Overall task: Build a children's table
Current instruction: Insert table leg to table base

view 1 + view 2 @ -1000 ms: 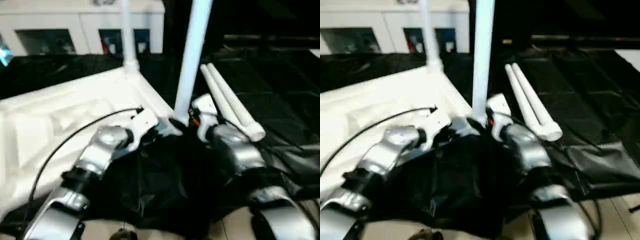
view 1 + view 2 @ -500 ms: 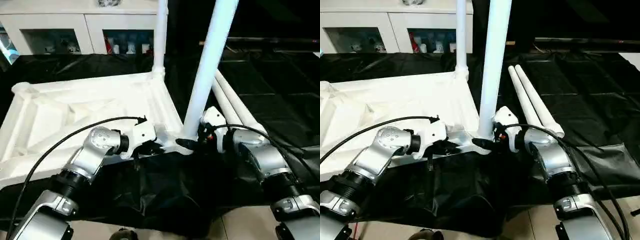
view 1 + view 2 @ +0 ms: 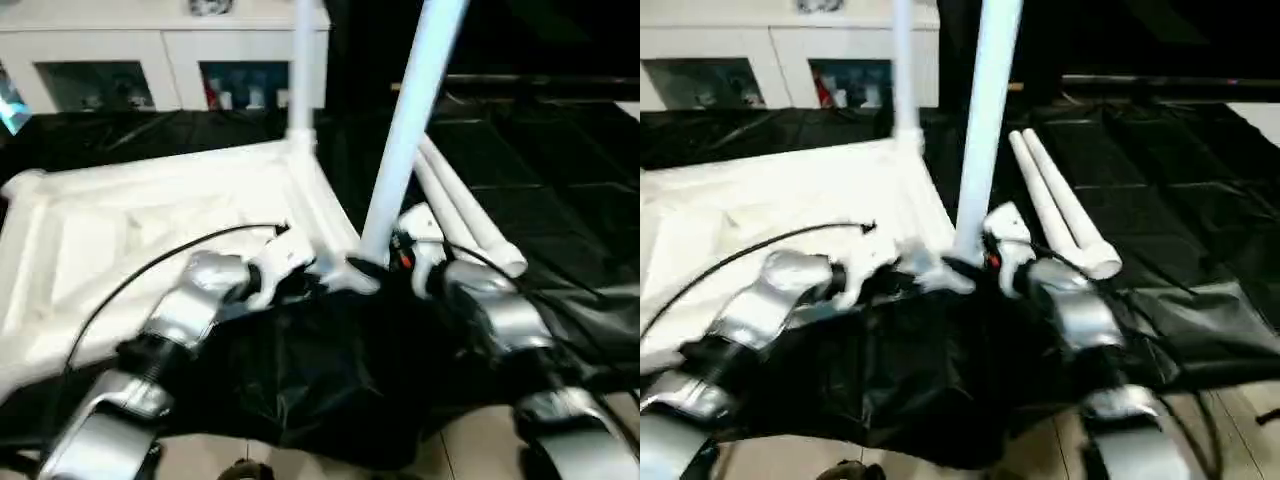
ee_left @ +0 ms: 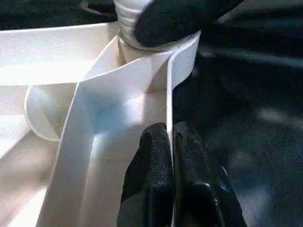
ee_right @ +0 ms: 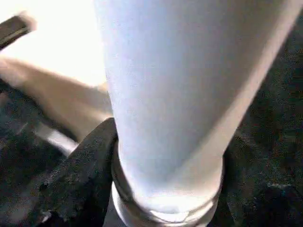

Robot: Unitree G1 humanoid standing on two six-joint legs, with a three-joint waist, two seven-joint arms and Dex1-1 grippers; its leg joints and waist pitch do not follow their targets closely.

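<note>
Black sheet [image 3: 560,170], upturned tabletop [image 3: 150,220]: left gripper [image 4: 171,156] pinching its near rim, right gripper [image 5: 156,189] clasping second leg [image 3: 405,140] at near corner socket; seating underway, next firm turning or pressing home.

We see a black sheet [image 3: 1160,190] spread across the work surface, creased and glossy, with folds bunching up at its near edge [image 3: 330,400], where it hangs over pale floor tiles [image 3: 1230,430]. At the back we see a white cabinet [image 3: 170,45] with glass doors; small coloured items sit behind the glass [image 3: 240,90], too blurred for us to identify. To its right the background is dark.
</note>
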